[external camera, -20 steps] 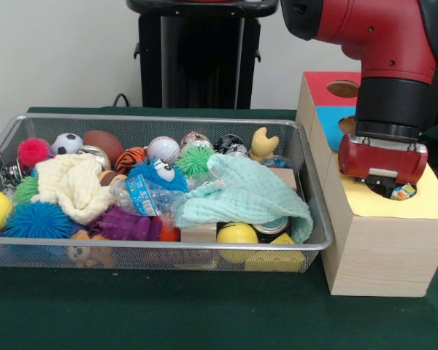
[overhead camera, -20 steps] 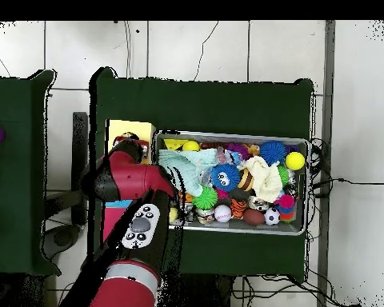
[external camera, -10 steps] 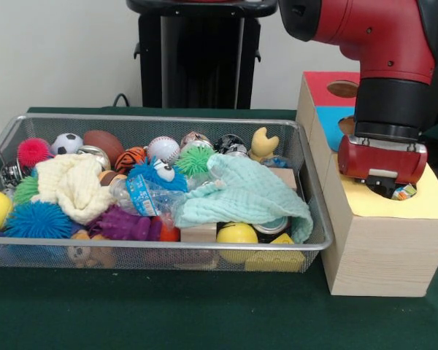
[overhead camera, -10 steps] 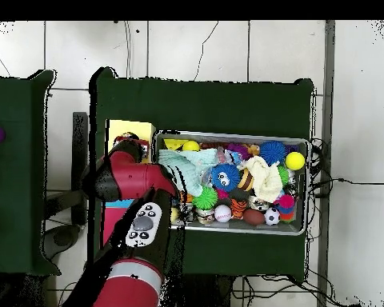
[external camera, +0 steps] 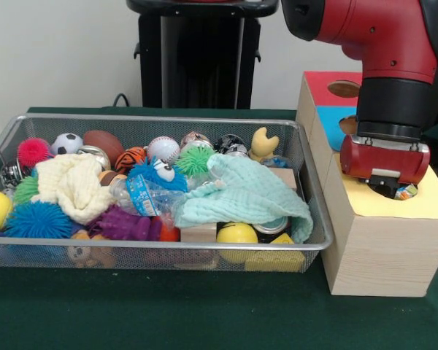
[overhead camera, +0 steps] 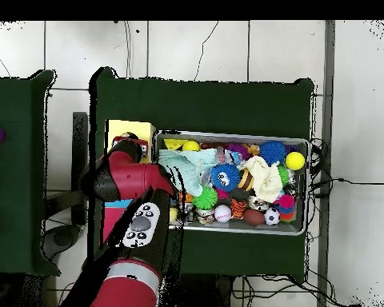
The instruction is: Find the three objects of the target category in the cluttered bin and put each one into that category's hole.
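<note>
gripper (external camera: 389, 182) hangs right over the hole in the yellow end of the wooden box (external camera: 379, 248); can't tell how it's set. a small colourful object (external camera: 404, 192) sits in the hole's mouth. risk: it catches on the rim and doesn't drop. wire bin (external camera: 306, 168) sits just beside.

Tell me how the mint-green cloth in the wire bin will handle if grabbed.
The mint-green muslin cloth probably lifts floppy and light, since it lies draped in folds. It may drag neighbours: it covers a yellow ball and a can.
</note>
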`<state>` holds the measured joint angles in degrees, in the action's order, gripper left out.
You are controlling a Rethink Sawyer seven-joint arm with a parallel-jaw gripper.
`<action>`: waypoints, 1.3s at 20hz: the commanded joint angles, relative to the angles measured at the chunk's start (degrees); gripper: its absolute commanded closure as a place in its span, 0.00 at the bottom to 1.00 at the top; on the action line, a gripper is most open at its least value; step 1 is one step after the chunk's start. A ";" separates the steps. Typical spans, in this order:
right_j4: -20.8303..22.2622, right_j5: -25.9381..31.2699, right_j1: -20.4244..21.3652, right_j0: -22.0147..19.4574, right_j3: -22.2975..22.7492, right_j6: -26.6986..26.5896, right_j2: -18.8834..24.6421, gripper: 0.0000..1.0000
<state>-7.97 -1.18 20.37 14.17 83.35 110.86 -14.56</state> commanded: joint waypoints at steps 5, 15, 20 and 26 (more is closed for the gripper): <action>3.30 -0.73 -8.84 -3.50 3.96 6.20 3.60 0.00; 4.01 -2.49 -8.99 -3.26 3.84 6.05 2.97 1.00; 3.08 -4.86 -9.27 -2.50 4.34 7.66 2.06 1.00; 4.88 -3.14 -7.88 -5.45 5.03 6.10 5.94 1.00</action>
<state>-7.77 -2.01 20.36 13.87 83.59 110.89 -14.40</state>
